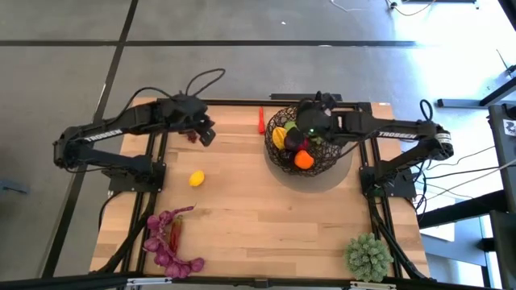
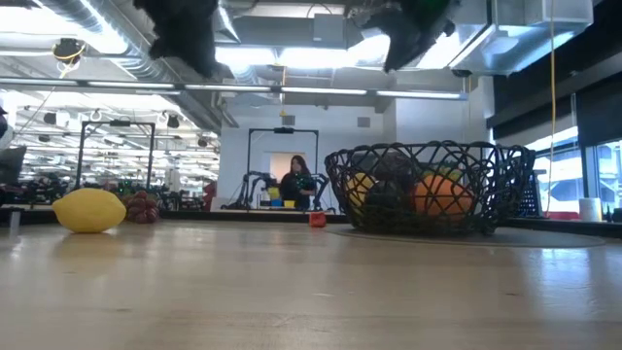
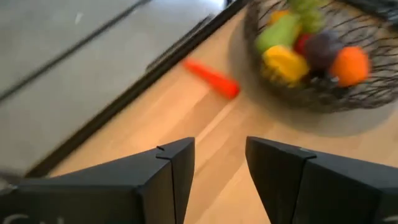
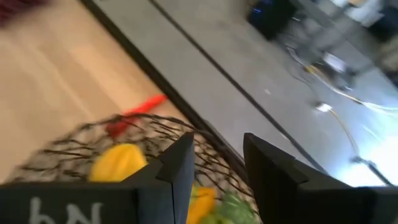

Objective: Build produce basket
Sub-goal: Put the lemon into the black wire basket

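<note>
Your right gripper hangs over the basket, fingers parted with a narrow gap, holding nothing. Your left gripper hovers above the table's far left, also narrowly parted and empty. 1 lemon lies near it; 1 red chilli lies beside the basket.

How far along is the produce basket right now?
Partly done: the dark wire basket holds an orange fruit and yellow and green pieces. Both grippers, left and right, are open and empty. Yellow lemon, red chilli and purple onions remain on the table.
</note>
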{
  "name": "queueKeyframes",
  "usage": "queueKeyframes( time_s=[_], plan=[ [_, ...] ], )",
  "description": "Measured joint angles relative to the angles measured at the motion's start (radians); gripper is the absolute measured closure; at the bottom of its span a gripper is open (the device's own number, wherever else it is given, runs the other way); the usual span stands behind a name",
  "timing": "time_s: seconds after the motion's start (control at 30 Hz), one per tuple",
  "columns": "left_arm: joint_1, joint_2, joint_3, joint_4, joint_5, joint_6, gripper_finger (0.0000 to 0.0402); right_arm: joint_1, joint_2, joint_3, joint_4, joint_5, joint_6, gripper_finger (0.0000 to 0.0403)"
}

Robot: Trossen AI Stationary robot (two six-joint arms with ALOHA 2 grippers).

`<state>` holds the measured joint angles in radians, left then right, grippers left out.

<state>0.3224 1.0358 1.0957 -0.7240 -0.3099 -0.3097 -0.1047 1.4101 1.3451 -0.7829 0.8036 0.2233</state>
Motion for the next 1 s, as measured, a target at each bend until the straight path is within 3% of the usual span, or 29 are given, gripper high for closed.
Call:
queueKeyframes(
  time_s=[0.1,0.3,0.43,0.73,1.0],
  plan=[
    [0.018,0.001,0.0,-0.117,0.062,-0.045,0.0268,0.014,0.0,0.045,0.0,-0.076,-0.057,0.0264],
    [0.018,0.002,0.0,-0.344,0.328,-0.207,0.0268,0.033,0.0,0.105,0.0,-0.205,-0.135,0.0264],
    [-0.026,0.014,0.0,-0.464,0.432,-0.343,0.0268,0.037,0.0,0.117,0.003,-0.29,-0.188,0.0264],
    [-0.145,0.019,0.0,-0.495,0.412,-0.505,0.0268,0.036,0.0,0.117,0.008,-0.435,-0.224,0.0264],
    [-0.191,0.019,0.0,-0.508,0.387,-0.575,0.0268,0.034,0.0,0.117,0.007,-0.798,-0.26,0.0264]
  ],
)
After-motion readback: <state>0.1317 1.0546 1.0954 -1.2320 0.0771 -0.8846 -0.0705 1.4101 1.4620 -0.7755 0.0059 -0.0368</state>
